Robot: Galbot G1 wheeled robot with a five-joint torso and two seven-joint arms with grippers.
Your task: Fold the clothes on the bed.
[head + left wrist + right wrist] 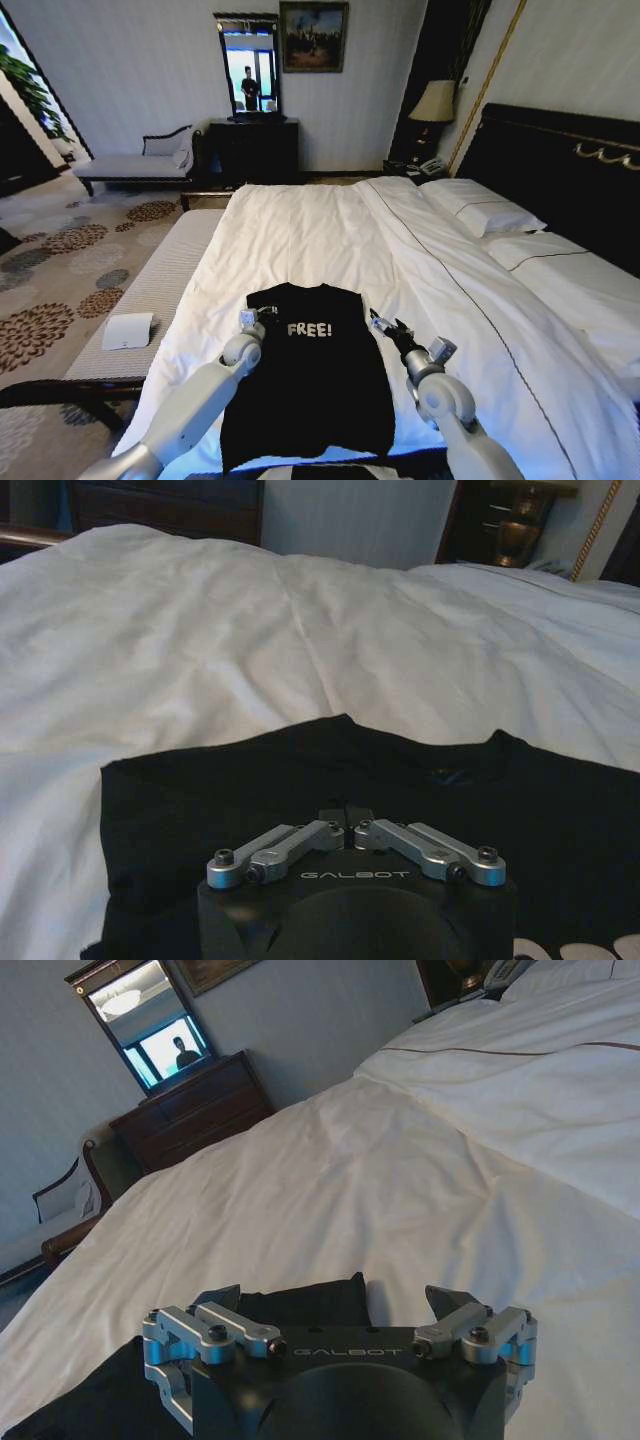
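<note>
White bedding covers the bed (330, 230), and the black T-shirt (310, 385) lies flat on it near the foot edge, sleeves tucked so it forms a long rectangle. White letters on its chest read "FREE!". The left gripper (252, 319) sits at the shirt's left shoulder corner; in the left wrist view its fingers (345, 815) are drawn together over the black cloth (300, 780), though whether any fabric is pinched cannot be told. The right gripper (383, 326) is just beside the shirt's right shoulder corner, its fingers (450, 1305) spread wide apart above the duvet (400, 1190). Both gripper bodies carry the word "GALBOT".
</note>
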